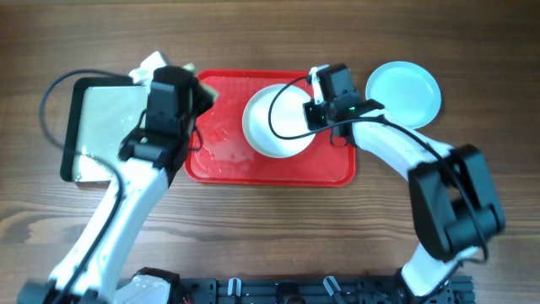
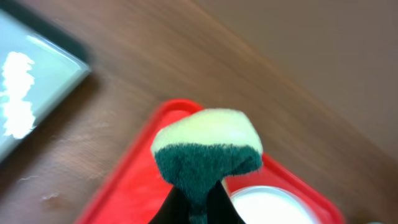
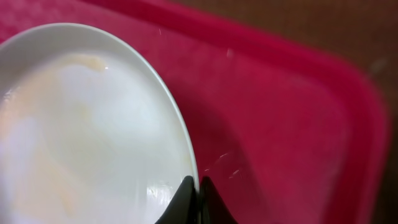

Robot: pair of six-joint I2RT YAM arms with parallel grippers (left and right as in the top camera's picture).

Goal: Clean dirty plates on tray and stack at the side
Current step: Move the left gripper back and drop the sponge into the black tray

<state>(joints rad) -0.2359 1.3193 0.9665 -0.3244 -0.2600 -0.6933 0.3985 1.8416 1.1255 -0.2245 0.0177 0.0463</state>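
Plates are found at two places. One round, shallow, glossy white plate [image 1: 257,127] lies inside the large red rectangular plastic tray [image 1: 228,160], in its right half, at the centre of the overhead frame. In the right wrist view, pale brownish smears are seen across the inner surface of the white plate [image 3: 81,124]. One pale turquoise plate [image 1: 405,93] of the same form lies on the brown wooden table [image 1: 472,51] at the upper right of the overhead frame, near the tray's upper right corner and outside it. Whether another plate lies beneath it cannot be told.

The right gripper [image 1: 316,108] is positioned at the right rim of the white plate. In the right wrist view, the two black fingers of the right gripper [image 3: 198,194] are closed on that rim at the lower edge of the frame, with bare tray [image 3: 280,106] floor to the right.

The left gripper [image 1: 201,91] is positioned over the upper left corner of the tray. A sponge [image 1: 208,84] with a yellow foam top and a dark green scouring face is clamped in it. In the left wrist view, the sponge [image 2: 208,146] is seen at frame centre, pinched at its green base by the left gripper [image 2: 199,208].

A black-rimmed rectangular pan [image 1: 69,127] holding pale liquid stands at the left of the overhead frame, near the tray's left edge.
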